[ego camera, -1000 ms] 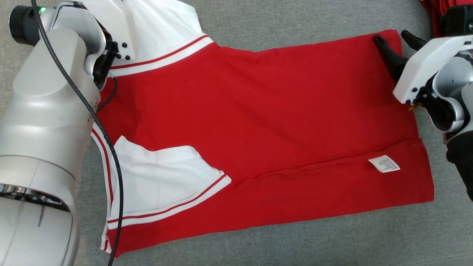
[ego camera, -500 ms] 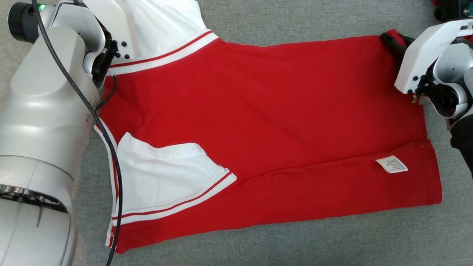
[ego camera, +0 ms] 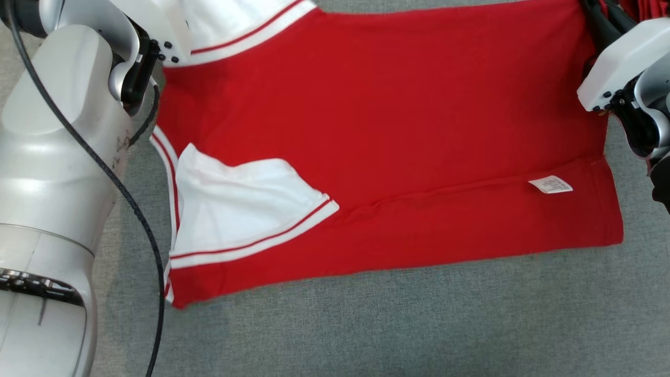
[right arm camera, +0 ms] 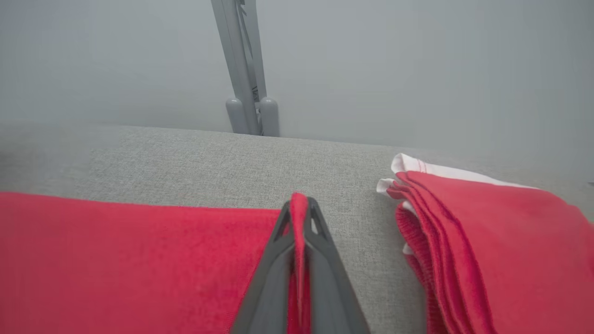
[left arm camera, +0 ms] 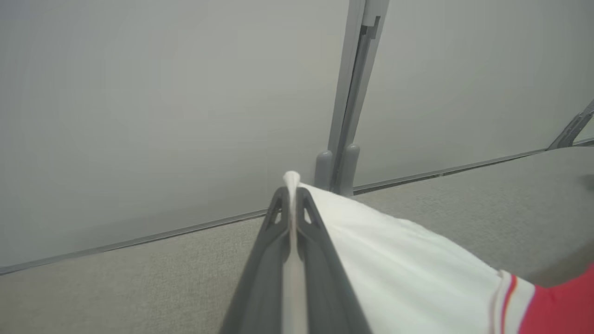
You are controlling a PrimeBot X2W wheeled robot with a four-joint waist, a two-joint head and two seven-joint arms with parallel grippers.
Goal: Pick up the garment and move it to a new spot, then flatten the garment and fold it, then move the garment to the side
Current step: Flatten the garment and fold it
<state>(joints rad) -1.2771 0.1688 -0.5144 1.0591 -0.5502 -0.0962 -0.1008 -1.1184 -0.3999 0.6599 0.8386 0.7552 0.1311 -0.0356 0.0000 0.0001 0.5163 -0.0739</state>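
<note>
The garment (ego camera: 398, 131) is a red shirt with white, red-striped sleeves, spread on the grey table (ego camera: 366, 324). One white sleeve (ego camera: 241, 204) lies folded over its near left part, and a care label (ego camera: 550, 184) shows near the right hem. My left gripper (left arm camera: 291, 195) is shut on a fold of the white sleeve fabric (left arm camera: 394, 269) at the far left corner. My right gripper (right arm camera: 299, 211) is shut on the red hem corner (right arm camera: 139, 260) at the far right; its dark fingers (ego camera: 596, 26) sit at the head view's top right.
A stack of folded red garments (right arm camera: 487, 241) lies just right of my right gripper on the table. A grey partition wall with an upright post (right arm camera: 246, 93) stands behind the table's far edge. Bare grey table surface runs along the near side.
My right gripper's fingers have closed on the garment's far right corner. The head view has shifted, so the garment and both arms sit higher in the picture.
</note>
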